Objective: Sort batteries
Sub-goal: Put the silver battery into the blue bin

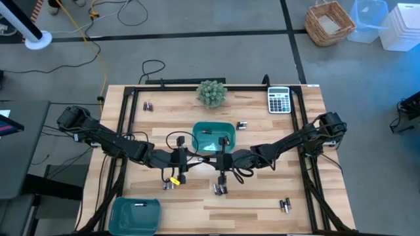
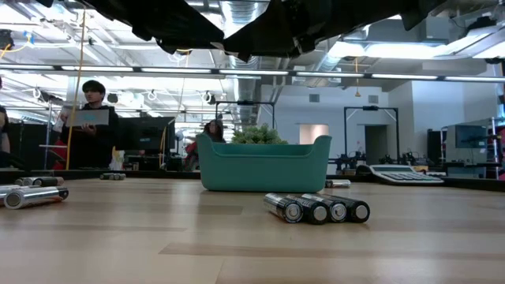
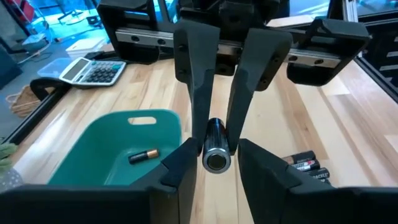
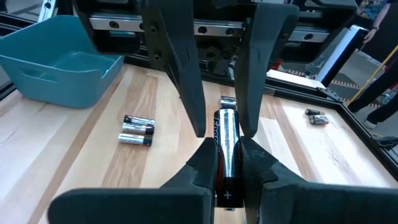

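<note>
Batteries point(image 2: 317, 209), dark with silvery ends, lie in small groups across the worktop point(image 1: 262, 203), with bare wood between them. One dark battery point(image 4: 225, 149) is clamped in the right gripper point(image 4: 227, 146) near the middle teal tray point(image 1: 213, 136). The left gripper point(image 3: 214, 163) faces it, seemingly loose around the cell's end.

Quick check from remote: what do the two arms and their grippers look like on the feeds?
Both arms are dark, jointed links with black cables looping alongside. The left arm carries a yellow tag near its wrist. The left gripper and right gripper each have two flat, matte black fingers, wide at the base, tapering toward the tips.

Robotics lab: open ceiling ducts point(image 2: 260, 12), floor cables point(image 1: 98, 26), monitors point(image 2: 146, 134), framed wooden table point(image 1: 262, 196).
</note>
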Controlling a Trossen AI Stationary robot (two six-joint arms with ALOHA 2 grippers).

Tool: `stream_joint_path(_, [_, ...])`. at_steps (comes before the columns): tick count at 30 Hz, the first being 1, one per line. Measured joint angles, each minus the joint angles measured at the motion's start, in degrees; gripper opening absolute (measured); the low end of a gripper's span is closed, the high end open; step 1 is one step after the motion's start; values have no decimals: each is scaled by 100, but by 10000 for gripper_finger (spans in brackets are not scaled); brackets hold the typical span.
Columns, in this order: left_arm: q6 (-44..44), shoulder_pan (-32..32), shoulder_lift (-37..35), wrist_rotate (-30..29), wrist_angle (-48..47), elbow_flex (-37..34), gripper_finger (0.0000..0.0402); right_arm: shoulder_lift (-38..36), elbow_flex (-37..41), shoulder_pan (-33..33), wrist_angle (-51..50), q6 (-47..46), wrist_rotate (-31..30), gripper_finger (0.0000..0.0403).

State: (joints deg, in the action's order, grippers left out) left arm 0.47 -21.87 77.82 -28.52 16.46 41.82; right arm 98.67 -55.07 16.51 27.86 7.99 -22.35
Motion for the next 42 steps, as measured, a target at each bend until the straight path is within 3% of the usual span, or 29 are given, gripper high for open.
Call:
stream_joint_path(11, [16, 7, 0, -34, -47, 0, 45, 2, 7, 0, 10, 0, -4, 50])
stream_joint_path(42, [215, 7, 2, -128, -6, -2, 43, 2, 4, -7, -53, -44, -24, 50])
